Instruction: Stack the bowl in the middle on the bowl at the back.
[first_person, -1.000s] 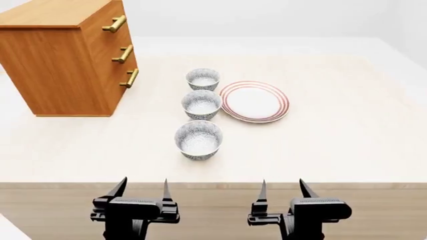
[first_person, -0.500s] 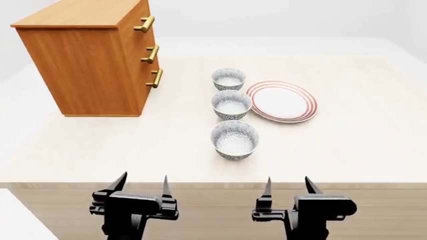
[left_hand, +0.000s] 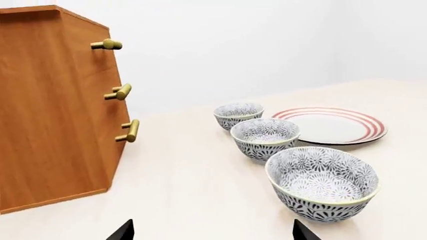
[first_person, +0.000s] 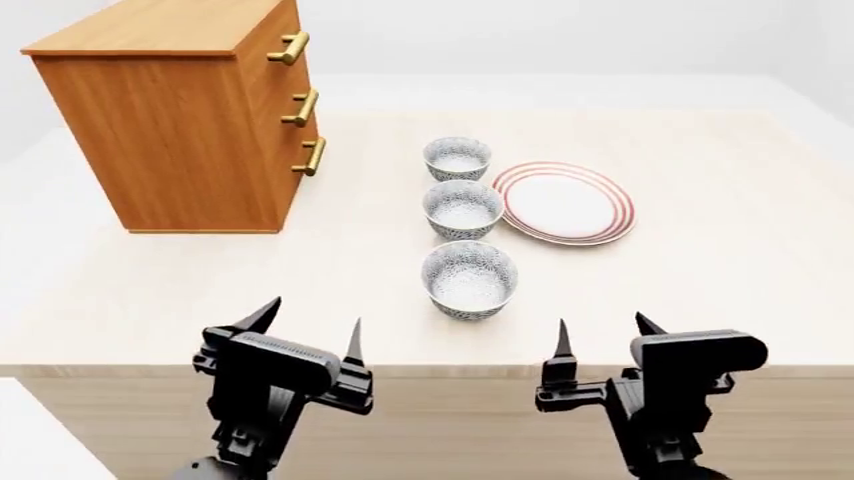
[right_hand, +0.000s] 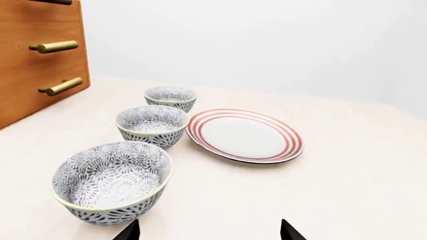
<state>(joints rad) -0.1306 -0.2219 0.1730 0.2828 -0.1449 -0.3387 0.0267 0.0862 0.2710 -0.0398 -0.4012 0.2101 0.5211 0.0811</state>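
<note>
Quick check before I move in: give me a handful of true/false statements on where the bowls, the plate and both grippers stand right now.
1. The three patterned bowls sit apart in a row, none stacked. True: the bowl in the middle stands between the bowl at the back and the nearest bowl.
2. The left gripper is shut on a bowl. False: it is open, holding nothing, near the table's front edge.
3. The red-ringed plate lies on the side of the bowls away from the wooden drawer cabinet. True.
4. The right gripper is over the plate. False: it is open, short of the nearest bowl.
5. The plate holds a bowl. False: it holds nothing.
</note>
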